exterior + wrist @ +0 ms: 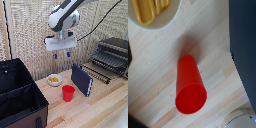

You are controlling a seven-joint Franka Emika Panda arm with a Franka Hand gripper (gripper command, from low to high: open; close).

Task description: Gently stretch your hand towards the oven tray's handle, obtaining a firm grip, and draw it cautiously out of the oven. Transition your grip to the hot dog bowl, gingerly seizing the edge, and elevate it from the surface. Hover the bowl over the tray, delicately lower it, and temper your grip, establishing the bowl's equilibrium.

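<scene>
In the exterior view my gripper (61,55) hangs high above the table, open, its blue-tipped fingers (55,56) apart and holding nothing. Below it and slightly to the exterior view's left sits the hot dog bowl (54,79), small and white with yellow-orange pieces inside. The wrist view shows part of the bowl (150,12) at the frame's edge. The oven (114,54) stands at the exterior view's right. The oven tray (98,72), a dark wire rack, sticks out of its front over the table.
A red cup (68,93) (190,85) stands near the bowl. A dark blue book (81,79) (245,45) stands upright between cup and tray. A large black fabric bin (17,95) fills the exterior view's lower left. A wicker screen forms the back wall.
</scene>
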